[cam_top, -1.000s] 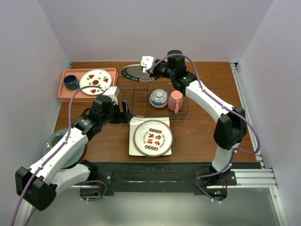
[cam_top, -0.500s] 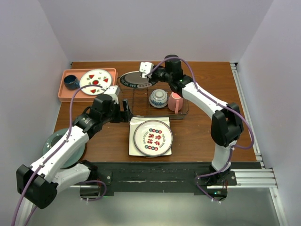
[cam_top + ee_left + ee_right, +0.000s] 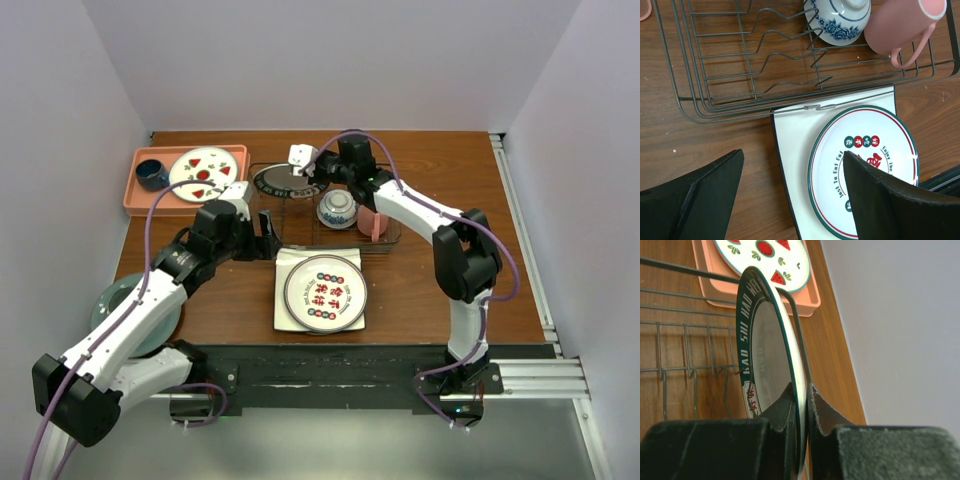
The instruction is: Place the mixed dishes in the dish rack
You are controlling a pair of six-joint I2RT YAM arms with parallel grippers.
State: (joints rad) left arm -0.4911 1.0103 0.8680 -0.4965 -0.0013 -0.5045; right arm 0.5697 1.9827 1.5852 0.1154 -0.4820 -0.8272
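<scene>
Dark-rimmed plate point(image 3: 767, 355) pinched edge-on by right tool point(image 3: 801, 390), lettering partly hidden, left tool point(image 3: 792, 165) agape, empty.

Glazed crockery, a wire dish rack and a wooden table.
The dish rack point(image 3: 754, 77) is thin dark metal wire with a dull sheen. Inside it, the pink mug point(image 3: 895, 25) and small blue-and-white patterned bowl point(image 3: 837, 22) look like glossy glazed ceramic. Just in front of the rack, the white square plate point(image 3: 790, 145) is smooth and shiny. At the rack's far left corner, the round white plate with dark-blue lettered rim point(image 3: 767, 355) has a glossy, reflective face. Under the rack, the table point(image 3: 715, 135) is brown wood with visible grain. The left gripper point(image 3: 793, 156) has matt black fingers point(image 3: 695, 200), faintly grainy.
</scene>
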